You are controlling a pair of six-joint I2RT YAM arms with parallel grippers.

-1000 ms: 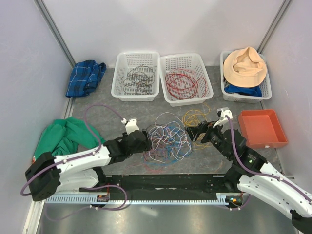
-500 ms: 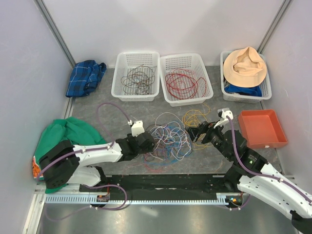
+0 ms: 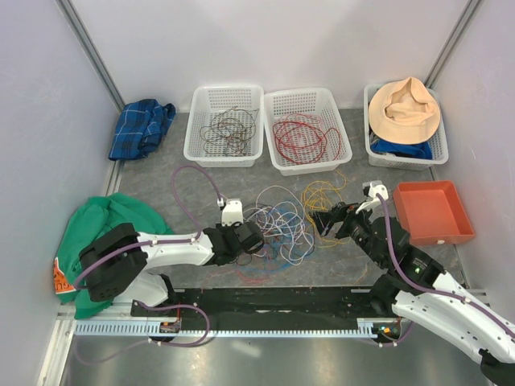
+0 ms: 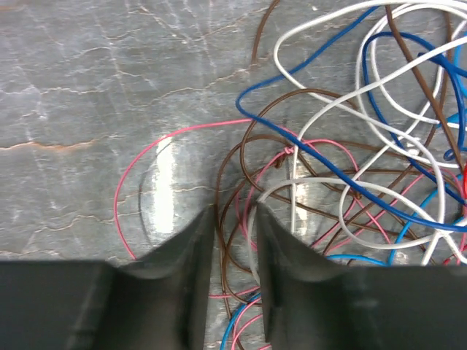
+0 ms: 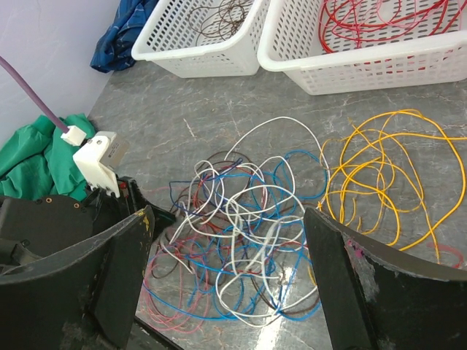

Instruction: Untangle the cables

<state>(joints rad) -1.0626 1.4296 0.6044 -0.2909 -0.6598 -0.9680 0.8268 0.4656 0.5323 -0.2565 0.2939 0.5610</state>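
A tangle of the cables (image 3: 278, 229), white, blue, brown and pink, lies on the grey floor between both arms. The right wrist view shows the same cables (image 5: 252, 233). My left gripper (image 3: 256, 241) is low at the heap's left edge. Its jaws (image 4: 233, 211) stand a narrow gap apart, with brown and pink strands (image 4: 232, 240) lying on the floor between them. A white strand runs along the right finger. My right gripper (image 3: 326, 219) hovers wide open at the heap's right side, nothing between its fingers (image 5: 228, 213). Loose yellow cables (image 3: 320, 193) lie just beyond it.
Behind the heap stand a white basket (image 3: 193, 121) holding brown cables and one (image 3: 278, 153) holding red cables. A third basket (image 3: 372, 145) with a tan hat is at back right. An orange tray (image 3: 402, 213) is right, green cloth (image 3: 105, 225) left, blue cloth (image 3: 141, 127) back left.
My left arm has reached forward and down into the heap's left edge, and its jaws have closed from wide to a narrow gap. The right arm has barely moved.
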